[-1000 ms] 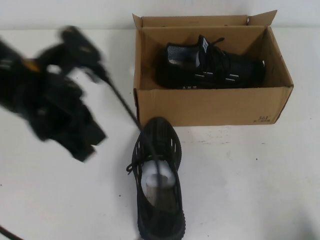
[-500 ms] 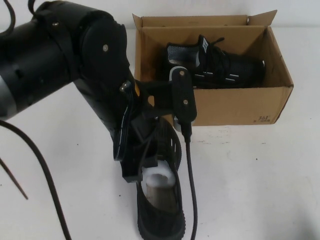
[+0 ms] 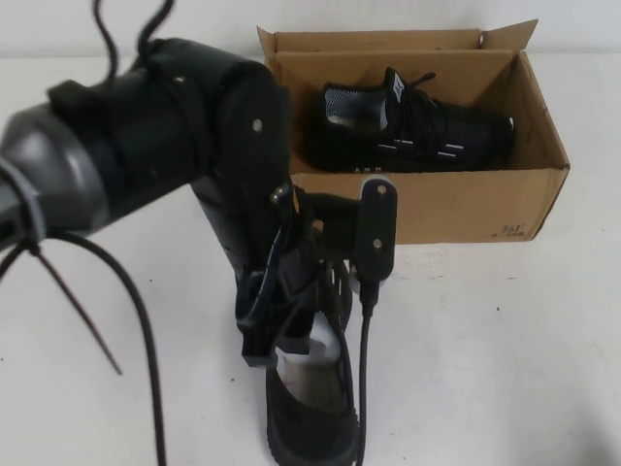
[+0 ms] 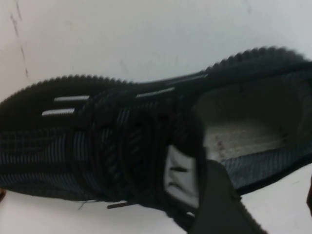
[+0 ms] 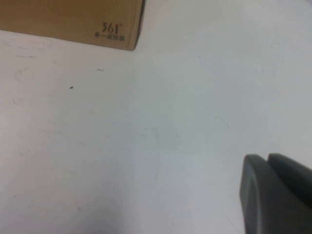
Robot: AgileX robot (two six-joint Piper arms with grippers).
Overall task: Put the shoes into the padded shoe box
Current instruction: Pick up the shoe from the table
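Fingers of left gripper [image 3: 291, 335] straddle loose shoe [image 3: 309, 408] at its tongue near table's [image 3: 485, 340] near edge, spread, not clamped; arm angled steeply down. Second shoe [image 3: 412, 131] lies in box [image 3: 427, 209] at far edge. Right gripper [image 5: 275, 195] pressed closed over bare table.

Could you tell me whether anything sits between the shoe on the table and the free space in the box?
Only the box's own front wall, which the shoe on the table must be lifted over. The second shoe lies along the back, leaving room in front. The left claw is over the shoe; the right claw hangs over bare table.
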